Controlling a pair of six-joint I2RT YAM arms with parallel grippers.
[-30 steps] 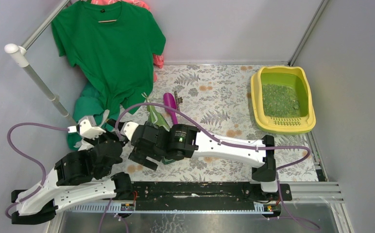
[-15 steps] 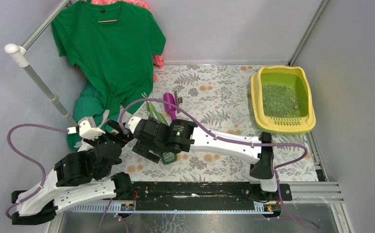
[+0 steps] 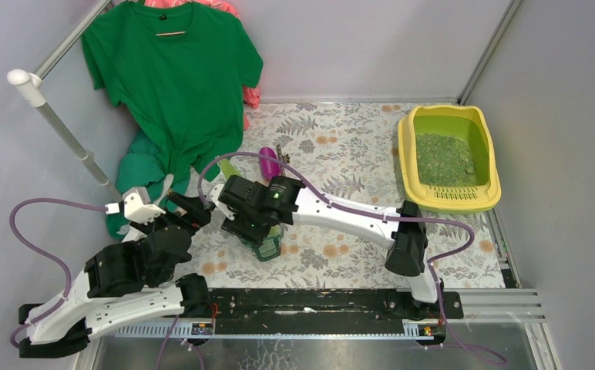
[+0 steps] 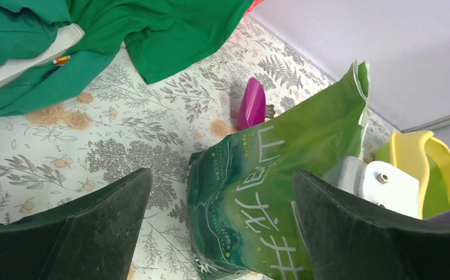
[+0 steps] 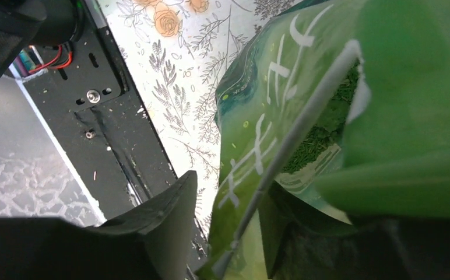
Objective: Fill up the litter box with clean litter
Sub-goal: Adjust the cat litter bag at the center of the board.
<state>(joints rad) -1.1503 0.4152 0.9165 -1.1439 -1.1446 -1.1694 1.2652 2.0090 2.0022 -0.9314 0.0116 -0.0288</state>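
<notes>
Far left, a green T-shirt (image 3: 171, 77) hangs on a hanger above the floral counter (image 3: 341, 146). The left fingers (image 4: 94, 227) are spread wide with nothing in them, aimed at the green bag (image 4: 257, 192) sitting mid-counter right in front. A purple scoop (image 4: 252, 105) lies just behind the bag. The right fingers (image 5: 158, 227) straddle the bag's open top, but honestly I can't tell if they're pinching it or just around it. The litter box (image 3: 405, 154) is way over at the right edge, well apart from the bag, with clean litter (image 3: 442, 158) across its floor.
</notes>
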